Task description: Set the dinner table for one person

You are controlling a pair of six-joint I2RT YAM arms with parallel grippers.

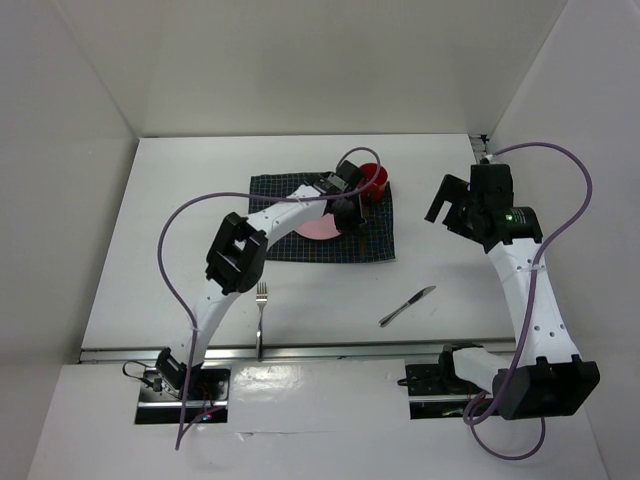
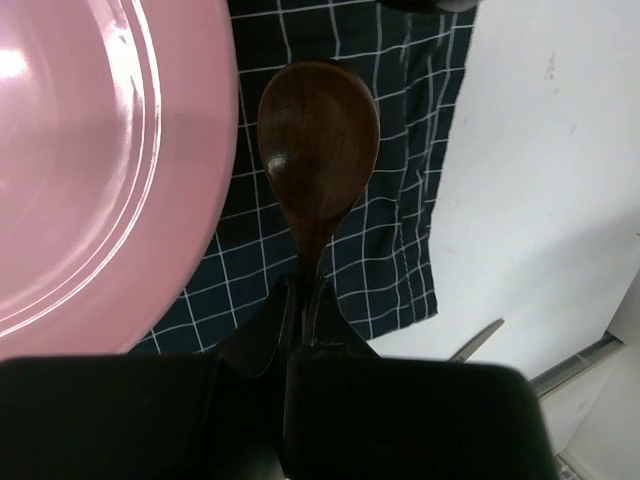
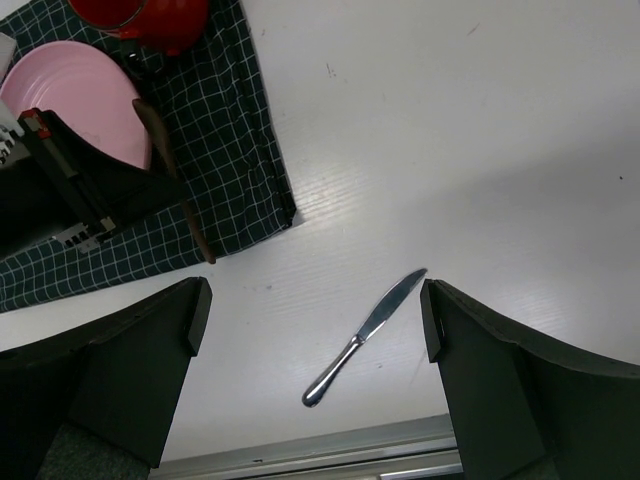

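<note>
My left gripper point(image 1: 350, 214) is shut on the handle of a brown wooden spoon point(image 2: 318, 150). It holds the spoon low over the dark checked placemat point(image 1: 375, 240), just right of the pink plate point(image 1: 318, 230). A red cup point(image 1: 375, 180) stands at the mat's far right corner. A fork point(image 1: 261, 310) lies on the white dinner table point(image 1: 170, 230) near the mat's front left. A knife point(image 1: 408, 305) lies on the table at the front right. My right gripper point(image 1: 455, 205) is open, empty and raised, with the knife point(image 3: 365, 335) below it.
A metal rail point(image 1: 330, 350) runs along the table's near edge. White walls close in the back and both sides. In the right wrist view I see the placemat point(image 3: 230, 150), the plate point(image 3: 70, 100), the cup point(image 3: 150, 20) and the left gripper point(image 3: 90, 190).
</note>
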